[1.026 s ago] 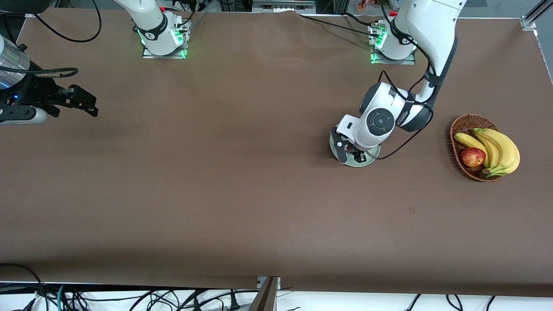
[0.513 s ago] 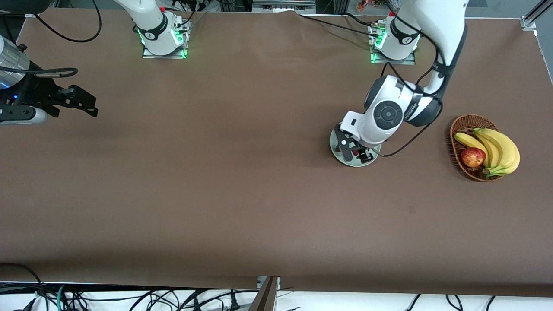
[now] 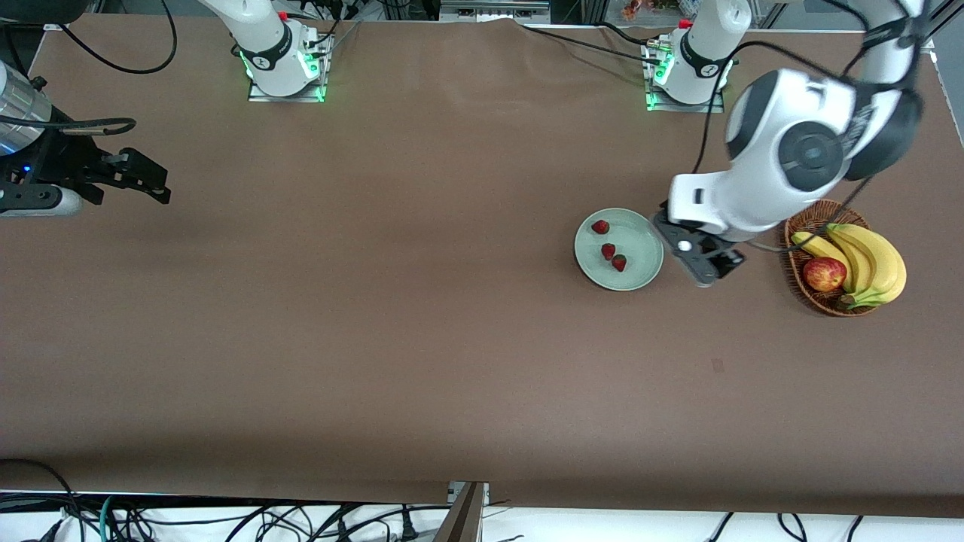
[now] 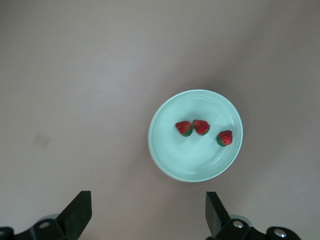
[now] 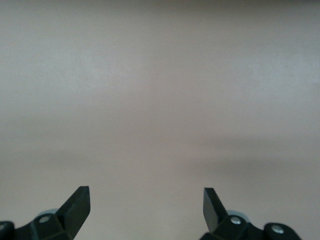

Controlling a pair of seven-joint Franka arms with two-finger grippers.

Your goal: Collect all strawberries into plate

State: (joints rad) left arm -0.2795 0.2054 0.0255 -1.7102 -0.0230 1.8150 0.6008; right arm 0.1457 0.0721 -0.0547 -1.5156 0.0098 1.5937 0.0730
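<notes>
Resting on plate: strawberries (three)

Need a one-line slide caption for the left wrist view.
Three strawberries rest in the plate, seen past the open left gripper above the table.

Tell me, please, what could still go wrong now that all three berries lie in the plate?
1. The open left gripper hangs between the round pale mint-green plate and the brown woven wicker basket; a careless retreat might clip either.
2. The three small red strawberries lie loose, so a nudged plate could roll them out.
The right gripper waits, open.
</notes>
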